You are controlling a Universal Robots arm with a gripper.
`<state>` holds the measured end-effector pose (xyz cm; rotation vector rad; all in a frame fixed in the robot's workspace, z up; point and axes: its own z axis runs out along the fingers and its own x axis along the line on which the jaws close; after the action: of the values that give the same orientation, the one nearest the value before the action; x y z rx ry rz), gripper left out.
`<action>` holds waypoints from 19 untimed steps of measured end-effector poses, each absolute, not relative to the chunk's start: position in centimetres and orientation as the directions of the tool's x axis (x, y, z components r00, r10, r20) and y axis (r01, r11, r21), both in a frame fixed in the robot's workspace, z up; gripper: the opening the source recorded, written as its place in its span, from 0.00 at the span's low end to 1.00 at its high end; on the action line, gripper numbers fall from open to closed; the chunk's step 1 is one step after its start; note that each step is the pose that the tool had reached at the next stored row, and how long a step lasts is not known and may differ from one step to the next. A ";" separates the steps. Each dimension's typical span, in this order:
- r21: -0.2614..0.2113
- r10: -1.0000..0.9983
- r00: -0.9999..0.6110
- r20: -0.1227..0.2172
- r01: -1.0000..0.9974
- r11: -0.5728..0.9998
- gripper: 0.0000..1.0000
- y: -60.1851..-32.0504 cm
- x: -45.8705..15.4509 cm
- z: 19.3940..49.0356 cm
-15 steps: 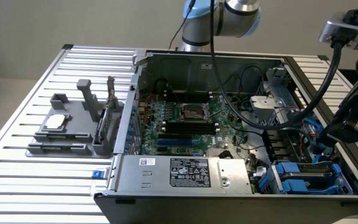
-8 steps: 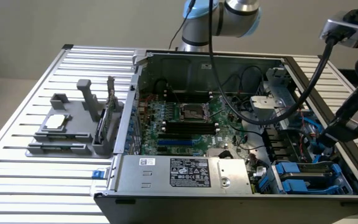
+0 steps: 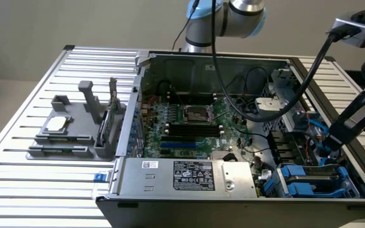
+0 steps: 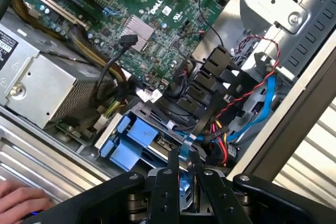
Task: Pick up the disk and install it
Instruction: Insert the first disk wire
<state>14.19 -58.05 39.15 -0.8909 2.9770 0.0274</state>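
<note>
The jaws of the gripper (image 4: 184, 157) were seen closed on a flat black cable held between the two black fingers (image 4: 169, 182).

The held cable was at about the height of the open computer case's rim, at the end towards the exterior view's right. Just beyond the fingertips, a drive bay with blue plastic carriers (image 4: 137, 136) was found, and a tangle of wiring was seen beside it: a pale blue cable (image 4: 262, 103), a twisted red and black pair (image 4: 247, 85) and the flat black cable (image 4: 210, 114). Whether the held cable touched the bay could not be told.

Further out, the green motherboard (image 4: 131, 3) was laid across the floor of the case, and the long grey metal box with white stickers (image 3: 182, 175) was set along the near wall. A person's hand (image 4: 23, 201) was rested on the slatted metal table (image 3: 17, 156) just outside the case.

On the same table, well apart at the exterior view's left, a grey fixture (image 3: 65, 133) was stood, with a small square chip (image 3: 55, 124) lying flat on it.
</note>
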 end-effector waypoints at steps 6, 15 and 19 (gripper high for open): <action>0.007 -0.454 -0.890 -0.038 -0.454 0.891 0.22 -58.0 14.2 39.0; 0.007 -0.303 -0.952 -0.038 -0.304 0.953 0.22 -58.0 14.2 38.8; 0.007 -0.233 -0.972 -0.038 -0.233 0.972 0.22 -58.0 14.2 38.7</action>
<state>14.19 -58.05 38.68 -0.3639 3.0836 0.0178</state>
